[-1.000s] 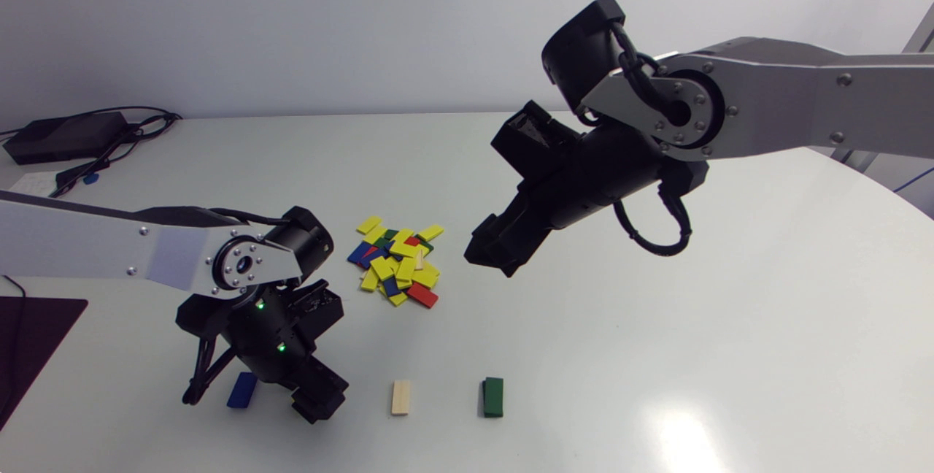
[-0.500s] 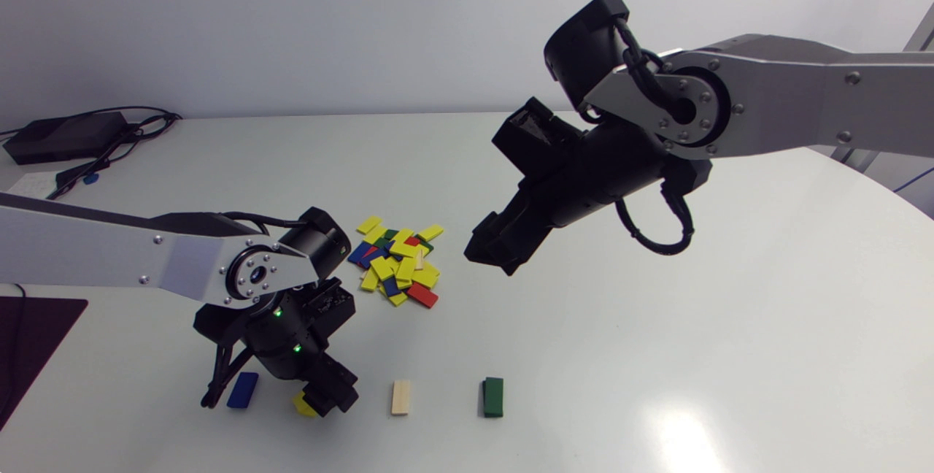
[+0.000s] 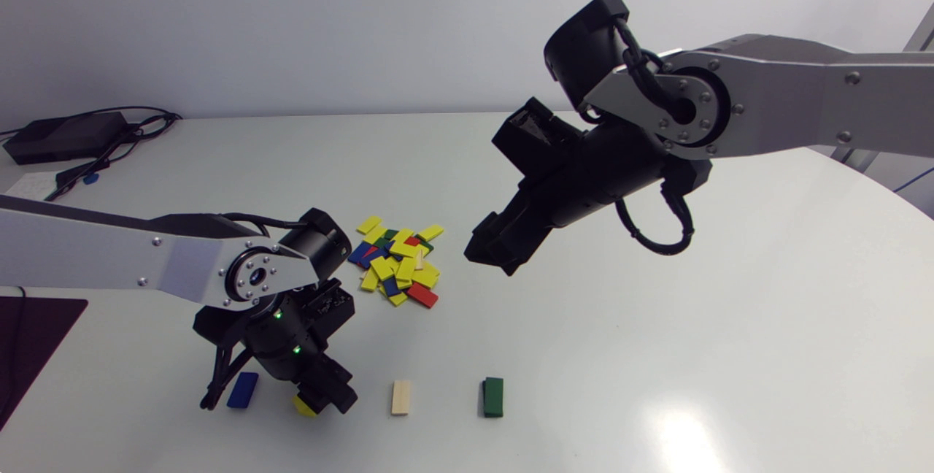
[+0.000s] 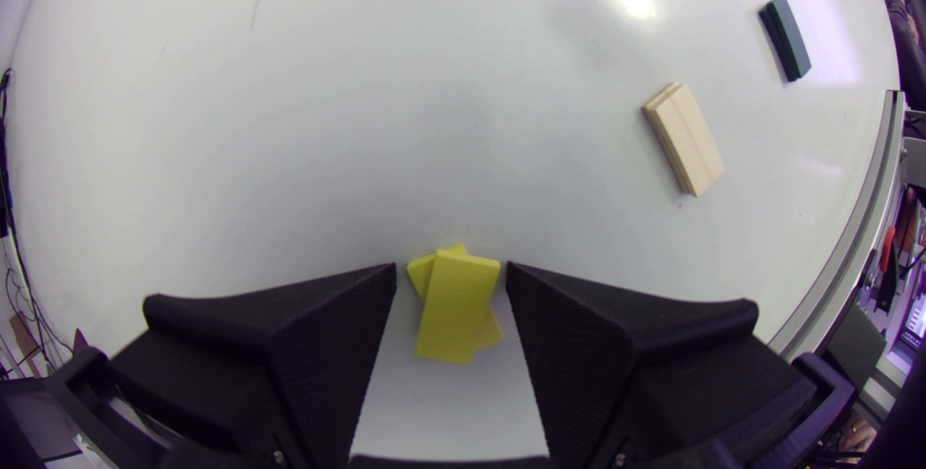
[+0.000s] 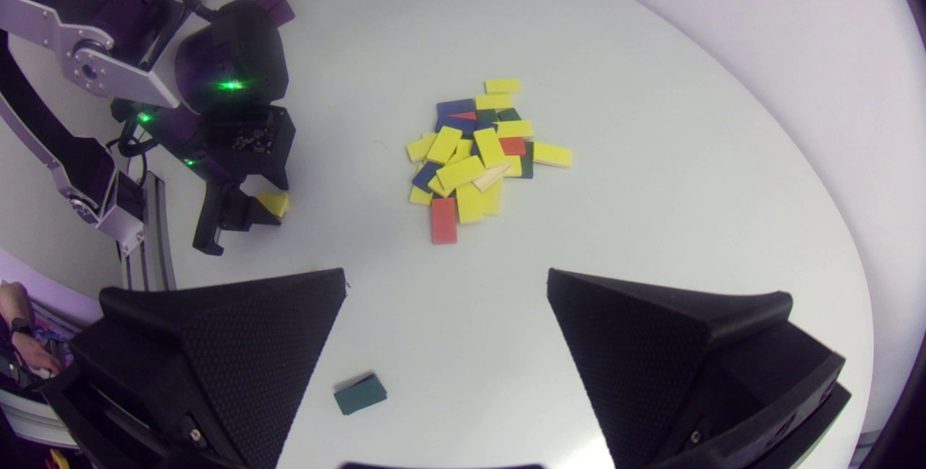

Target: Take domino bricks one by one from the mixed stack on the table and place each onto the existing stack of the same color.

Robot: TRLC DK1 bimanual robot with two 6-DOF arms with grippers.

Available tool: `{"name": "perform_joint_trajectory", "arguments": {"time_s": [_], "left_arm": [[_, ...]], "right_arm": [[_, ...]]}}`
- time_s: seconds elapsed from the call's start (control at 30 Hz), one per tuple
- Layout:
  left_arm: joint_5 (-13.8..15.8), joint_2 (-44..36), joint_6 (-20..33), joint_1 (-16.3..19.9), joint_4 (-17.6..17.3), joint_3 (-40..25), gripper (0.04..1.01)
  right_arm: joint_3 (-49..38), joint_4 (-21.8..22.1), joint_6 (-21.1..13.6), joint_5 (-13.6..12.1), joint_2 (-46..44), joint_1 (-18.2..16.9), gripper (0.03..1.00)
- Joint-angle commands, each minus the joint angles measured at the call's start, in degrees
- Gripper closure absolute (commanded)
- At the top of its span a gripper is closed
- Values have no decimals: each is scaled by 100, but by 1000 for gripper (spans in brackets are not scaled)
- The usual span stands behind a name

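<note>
The mixed pile (image 3: 398,265) (image 5: 477,154) of yellow, blue, red and green bricks lies mid-table. Along the front stand a blue brick (image 3: 242,390), a yellow stack (image 3: 301,406) (image 4: 456,306), a wooden stack (image 3: 400,397) (image 4: 684,137) and a green stack (image 3: 493,396) (image 5: 360,394). My left gripper (image 3: 325,396) (image 4: 450,270) is down over the yellow stack, open. The stack's two bricks lie skewed between its fingers, with a gap on one side. My right gripper (image 3: 492,258) (image 5: 445,281) hangs open and empty above the table, right of the pile.
A black box with cables (image 3: 66,137) sits at the back left corner. A dark mat (image 3: 29,334) lies at the left edge. The table's front rim (image 4: 832,273) runs close in front of the sorted stacks.
My left arm shifted slightly and kept its gripper low over the yellow stack, and its fingers drew closer together. The right arm barely moved.
</note>
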Motion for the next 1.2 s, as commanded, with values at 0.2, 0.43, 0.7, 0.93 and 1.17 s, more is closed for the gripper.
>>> {"name": "perform_joint_trajectory", "arguments": {"time_s": [0.2,0.43,0.7,0.93,1.17], "left_arm": [[-123,-63,-185,158,-107,-186,620],[-123,-90,-212,220,-107,-177,677],[-123,-125,-229,229,-160,-124,730],[-123,-116,-264,167,-169,-71,789],[-246,33,-475,158,-134,52,790]], "right_arm": [[-119,43,-122,-57,-33,-44,57],[-137,43,-166,-66,-15,-44,59],[-128,35,-201,-74,-15,-61,62],[-154,35,-236,-110,2,-88,62],[-163,43,-271,-171,38,-131,62]]}}
